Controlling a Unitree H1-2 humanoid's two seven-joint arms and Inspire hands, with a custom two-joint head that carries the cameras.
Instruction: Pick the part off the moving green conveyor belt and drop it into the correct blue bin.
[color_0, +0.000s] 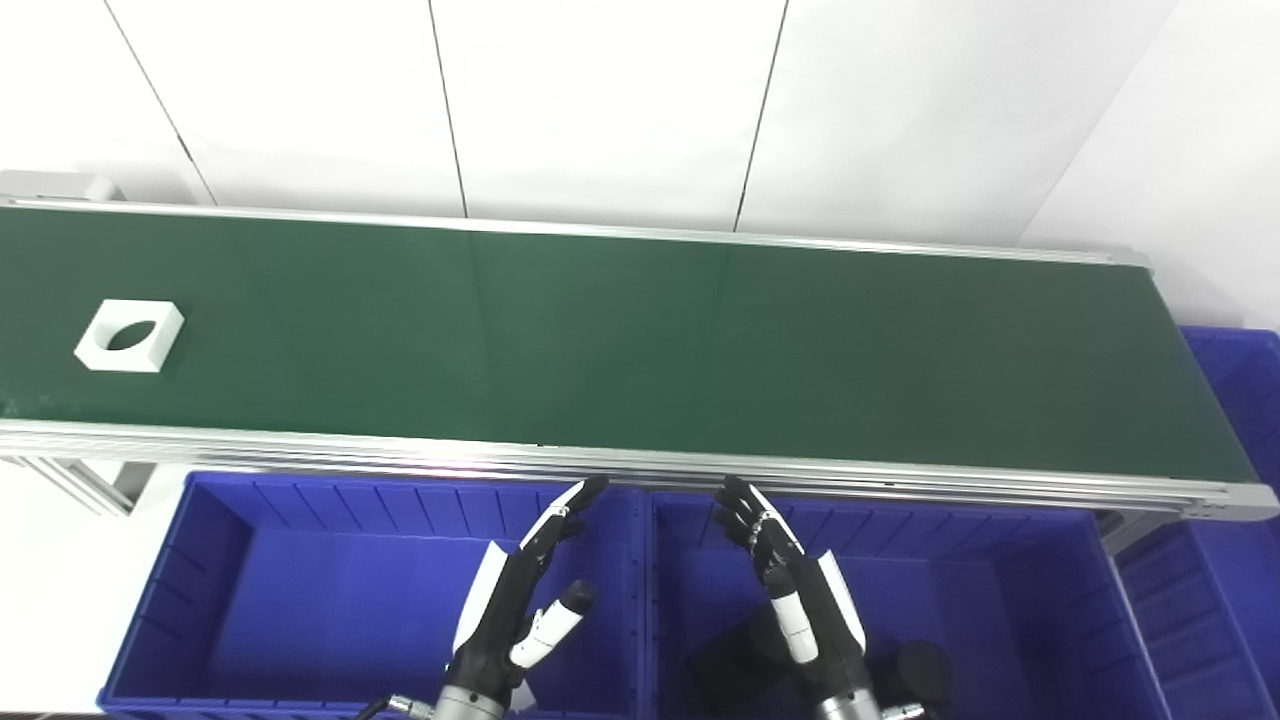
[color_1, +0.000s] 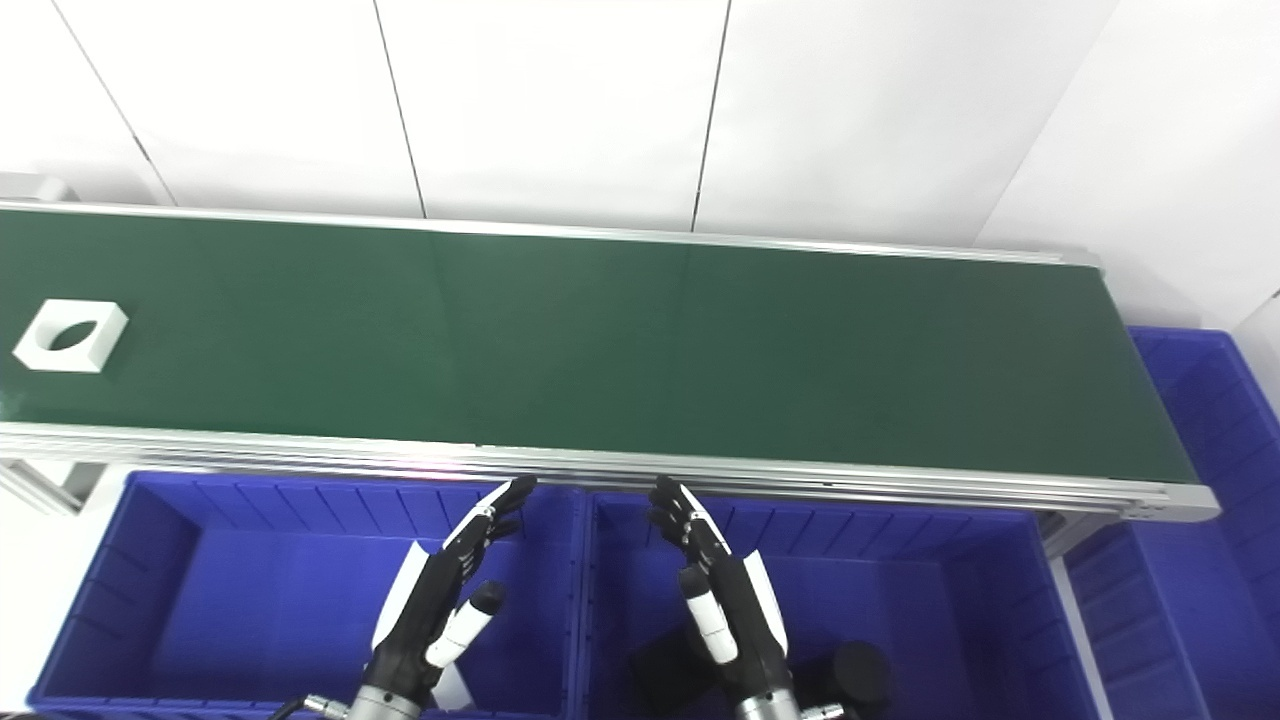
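A white square part (color_0: 130, 336) with an oval hole lies flat on the green conveyor belt (color_0: 640, 340) at its far left end. Both hands hover over the blue bins below the belt's near rail, well to the right of the part. My left hand (color_0: 520, 600) is open over the left bin (color_0: 230, 590), fingers stretched toward the rail. My right hand (color_0: 790, 580) is open over the middle bin (color_0: 1000, 600), holding nothing. Black parts (color_0: 925, 675) lie in the middle bin beside the right wrist. A white piece (color_1: 455, 690) shows under the left wrist.
A third blue bin (color_0: 1235, 540) stands past the belt's right end. An aluminium rail (color_0: 640, 465) edges the belt on the near side, with frame legs (color_0: 80, 480) at the lower left. White wall panels rise behind the belt.
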